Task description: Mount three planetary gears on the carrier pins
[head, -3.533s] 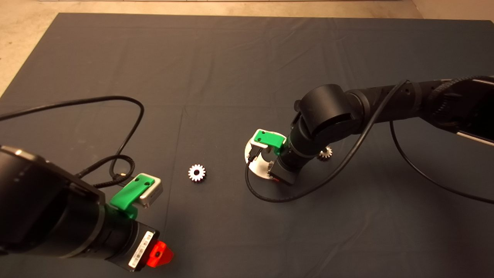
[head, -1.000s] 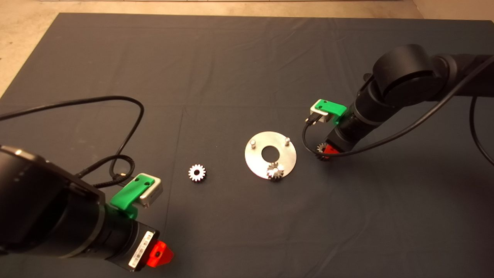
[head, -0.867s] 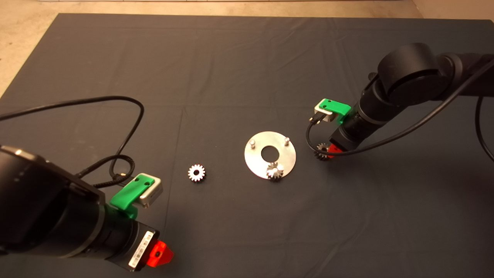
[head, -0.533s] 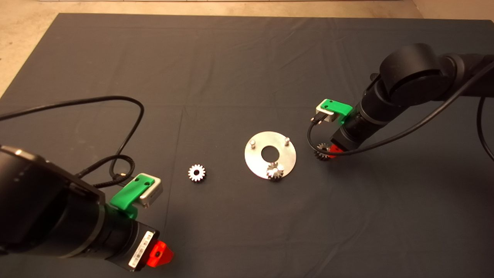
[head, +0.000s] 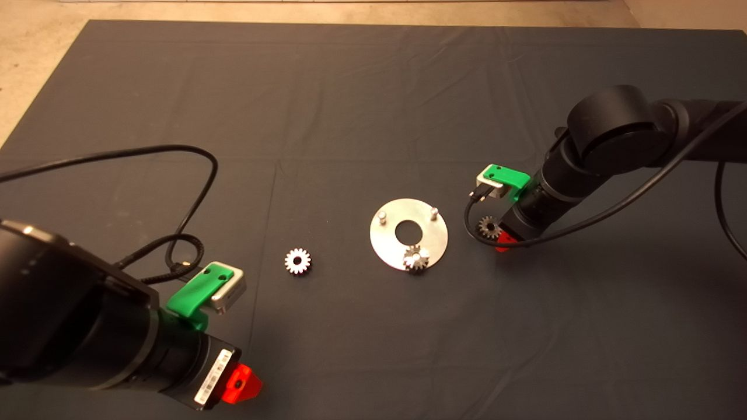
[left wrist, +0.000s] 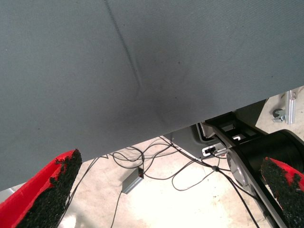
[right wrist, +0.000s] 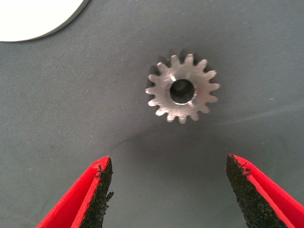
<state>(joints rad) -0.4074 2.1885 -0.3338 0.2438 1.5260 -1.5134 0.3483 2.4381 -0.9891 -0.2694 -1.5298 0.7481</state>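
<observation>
The right gripper (head: 501, 240) hangs low at centre right of the head view, its red fingers (right wrist: 90, 197) about half open, with a loose gear (right wrist: 182, 88) lying flat on the dark mat (head: 350, 105) just beyond their tips, untouched. Left of it sits the silver disc (head: 382, 242), carrying one seated gear (head: 416, 258) on its lower pin and two bare pins (head: 382, 216) near its upper edge. A third gear (head: 297, 261) lies left of the disc. The left gripper (head: 242, 385) waits at lower left, fingers apart.
</observation>
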